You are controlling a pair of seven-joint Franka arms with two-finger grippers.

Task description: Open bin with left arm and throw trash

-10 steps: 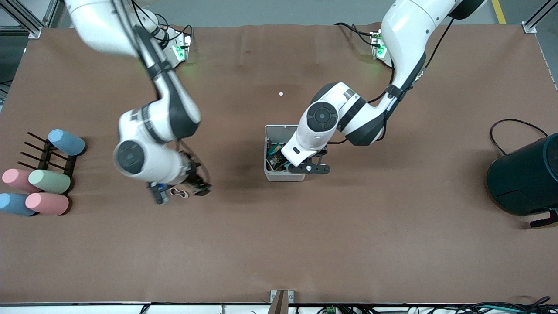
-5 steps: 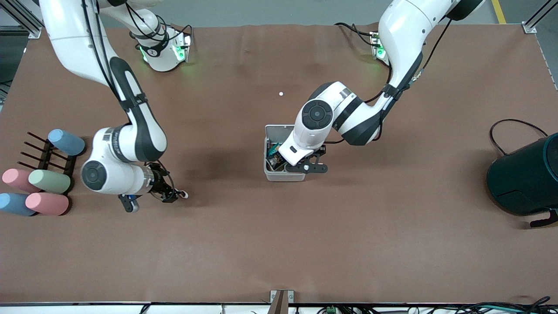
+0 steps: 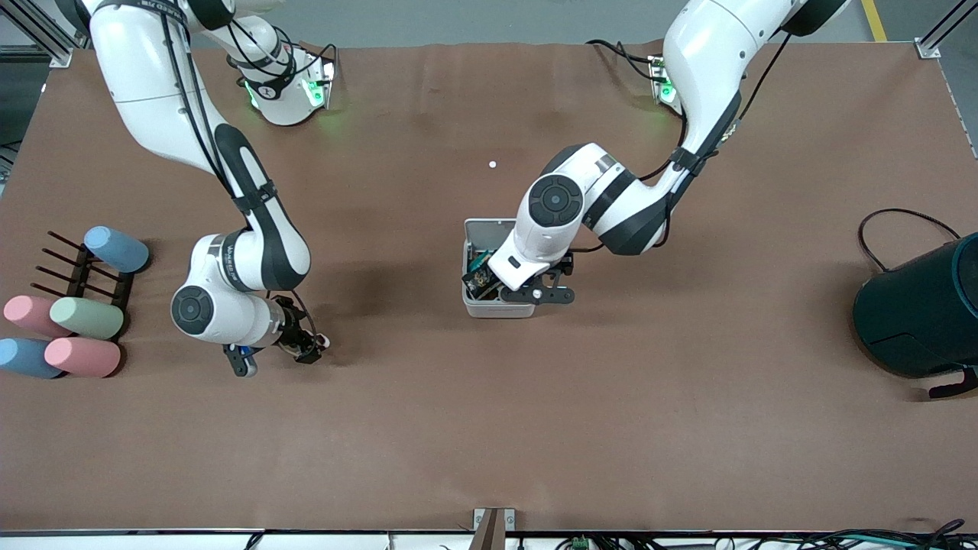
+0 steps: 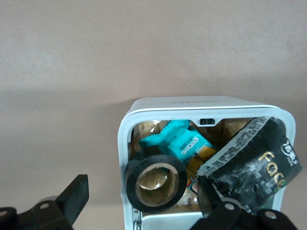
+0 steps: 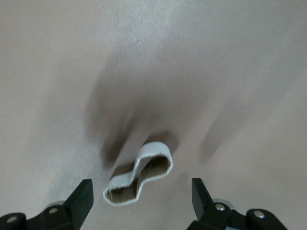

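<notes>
My right gripper (image 5: 139,203) hangs low over the twisted rubber-band loop (image 5: 139,179) on the table (image 3: 489,428), jaws spread wide on either side, gripping nothing. Farther back, mid-table, my left gripper (image 4: 144,215) sits over the open bin (image 3: 489,307), jaws wide apart and empty; tape roll (image 4: 156,182) and black foil packet (image 4: 254,167) lie inside.
</notes>
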